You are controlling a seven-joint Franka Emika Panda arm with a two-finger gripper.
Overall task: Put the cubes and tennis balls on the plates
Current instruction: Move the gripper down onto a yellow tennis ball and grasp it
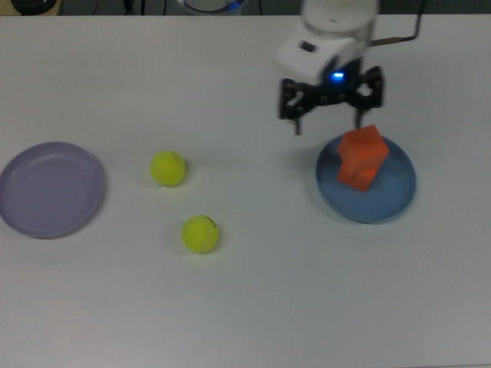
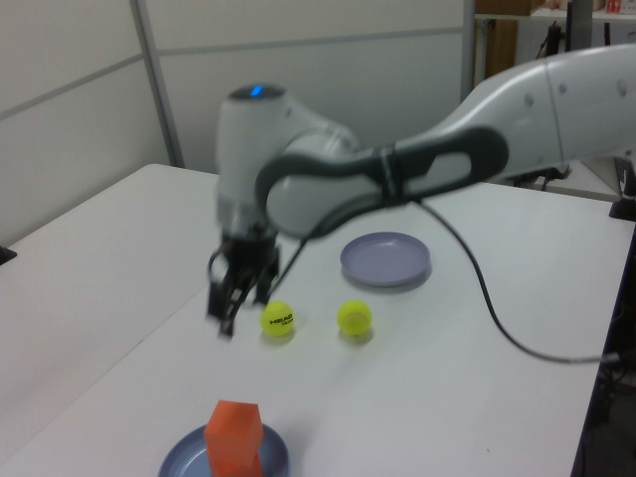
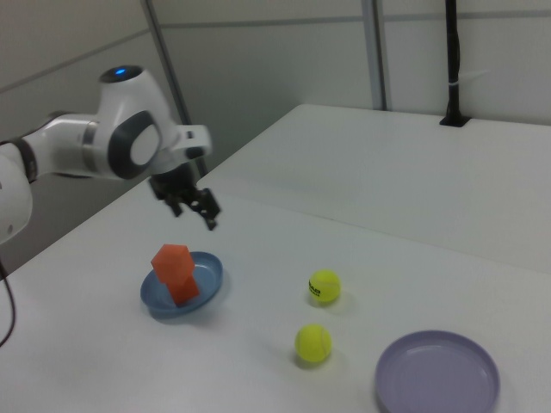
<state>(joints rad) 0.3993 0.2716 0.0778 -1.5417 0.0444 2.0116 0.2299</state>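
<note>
Watching the cubes [image 1: 362, 157] stacked crooked on the blue plate [image 1: 399, 201]; any bump could topple them. My hand [image 1: 328, 113] hangs spread and empty, balls [image 1: 168, 169] unplaced.

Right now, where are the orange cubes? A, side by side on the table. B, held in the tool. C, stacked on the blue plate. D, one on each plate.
C: the orange cubes stand one on the other on the blue plate, while the purple plate lies bare and the open tool holds nothing.
</note>
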